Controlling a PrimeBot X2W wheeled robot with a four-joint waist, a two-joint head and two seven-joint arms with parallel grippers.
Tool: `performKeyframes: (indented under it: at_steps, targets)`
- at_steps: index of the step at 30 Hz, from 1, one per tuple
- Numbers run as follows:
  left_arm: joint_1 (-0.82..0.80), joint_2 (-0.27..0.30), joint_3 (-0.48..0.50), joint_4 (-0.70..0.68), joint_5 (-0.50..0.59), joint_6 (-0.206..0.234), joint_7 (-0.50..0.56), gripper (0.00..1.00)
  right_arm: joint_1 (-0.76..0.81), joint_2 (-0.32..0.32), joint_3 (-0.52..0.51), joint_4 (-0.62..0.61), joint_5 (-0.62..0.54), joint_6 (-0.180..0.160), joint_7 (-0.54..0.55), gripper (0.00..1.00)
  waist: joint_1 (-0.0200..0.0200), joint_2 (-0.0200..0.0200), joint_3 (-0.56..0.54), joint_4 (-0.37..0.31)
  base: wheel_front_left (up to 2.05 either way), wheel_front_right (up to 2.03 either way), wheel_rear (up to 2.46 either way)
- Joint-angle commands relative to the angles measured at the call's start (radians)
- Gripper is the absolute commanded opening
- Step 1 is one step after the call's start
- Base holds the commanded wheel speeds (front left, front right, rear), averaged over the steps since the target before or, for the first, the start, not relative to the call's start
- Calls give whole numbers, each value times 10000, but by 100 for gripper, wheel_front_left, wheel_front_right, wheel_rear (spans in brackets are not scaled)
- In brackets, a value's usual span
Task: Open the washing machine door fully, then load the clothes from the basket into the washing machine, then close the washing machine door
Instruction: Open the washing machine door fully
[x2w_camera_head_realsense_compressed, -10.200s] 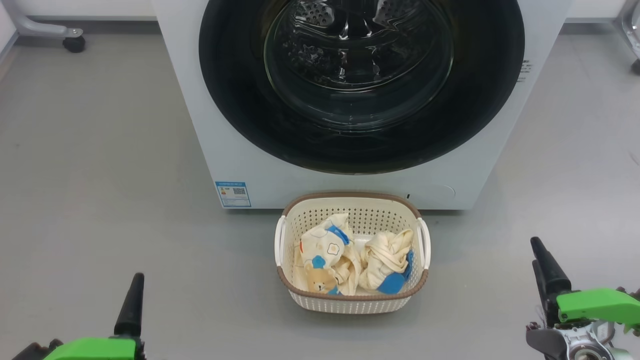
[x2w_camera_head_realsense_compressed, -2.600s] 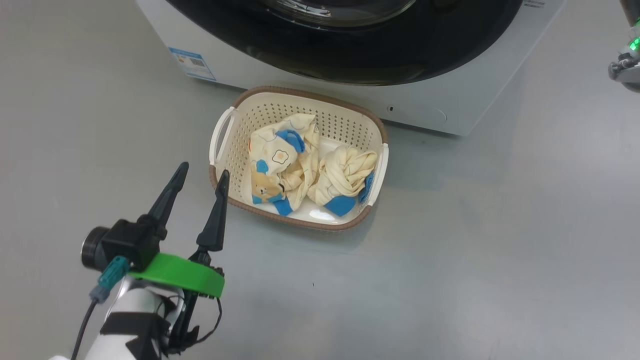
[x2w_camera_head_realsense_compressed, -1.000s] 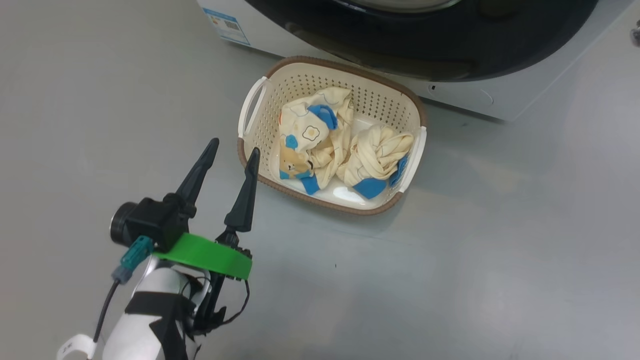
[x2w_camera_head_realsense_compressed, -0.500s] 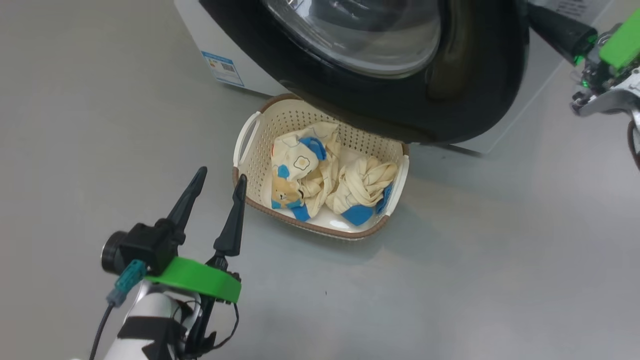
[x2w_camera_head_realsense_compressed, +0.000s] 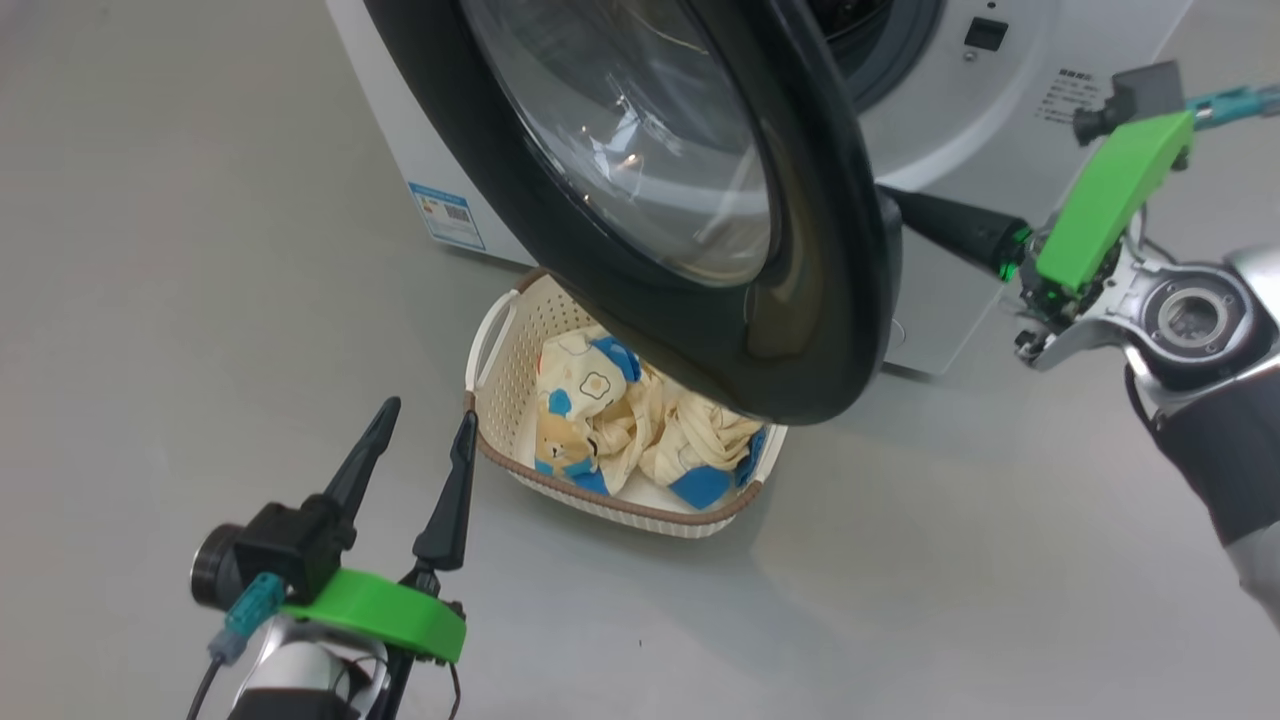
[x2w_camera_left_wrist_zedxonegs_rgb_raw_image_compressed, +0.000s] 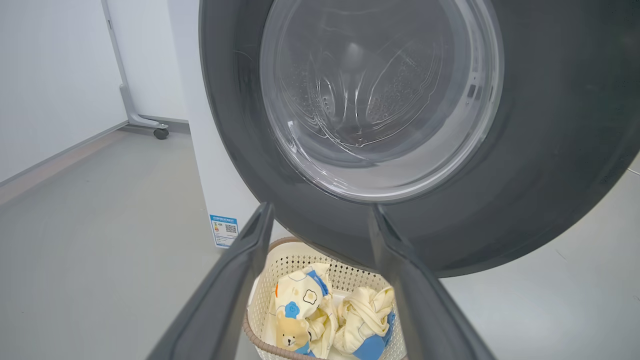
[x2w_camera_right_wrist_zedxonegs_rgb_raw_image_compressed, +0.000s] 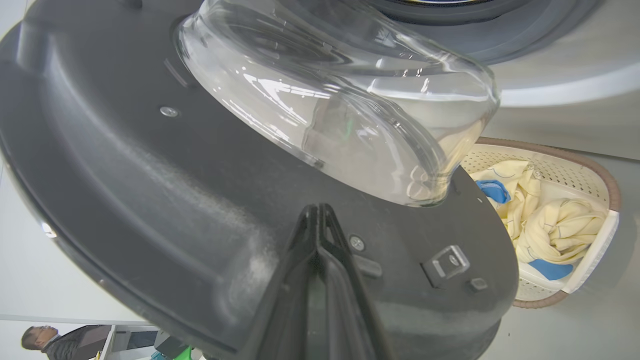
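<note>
L jaws wide, empty, by basket w/ clothes; R jaws shut, tips behind part-open door.

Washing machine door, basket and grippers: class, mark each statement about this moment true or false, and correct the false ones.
1. The washing machine door stands partly open, away from the washing machine. True.
2. The basket is empty. False: the clothes lie in it.
3. The left gripper is open and holds nothing. True.
4. The right gripper is spread wide. False: its fingers are shut together, pointing at the door's inner side.
5. The basket sits on top of the washing machine. False: it stands on the floor in front of the machine, partly under the door.
</note>
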Motion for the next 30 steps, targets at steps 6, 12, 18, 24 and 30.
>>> performKeyframes:
  at_steps: [6, 12, 18, 24, 30]
  targets:
    - [139, 286, 431, -388, 105, 7, -140, 100, 429, 245, 221, -728, 108, 16, 131, 0, 0, -1, -425, 81, 0, 0, 0]
    - [311, 315, 415, -450, 117, 7, -140, 100, 809, 509, 507, -1146, 129, 16, 279, 0, 0, -1, -669, 232, 0, 0, 0]
    - [426, 292, 340, -500, 109, 7, -140, 100, 1042, 775, 704, -1319, 161, 16, 385, 0, 0, -1, -841, 490, 0, 0, 0]
    - [495, 272, 348, -566, 99, 7, -140, 100, 1152, 1078, 924, -1516, 157, 16, 541, 0, 0, -1, -862, 751, 0, 0, 0]
    - [501, 256, 365, -573, 94, 7, -140, 100, 1236, 1397, 1154, -1679, 115, 16, 638, 0, 0, -1, -886, 916, 0, 0, 0]
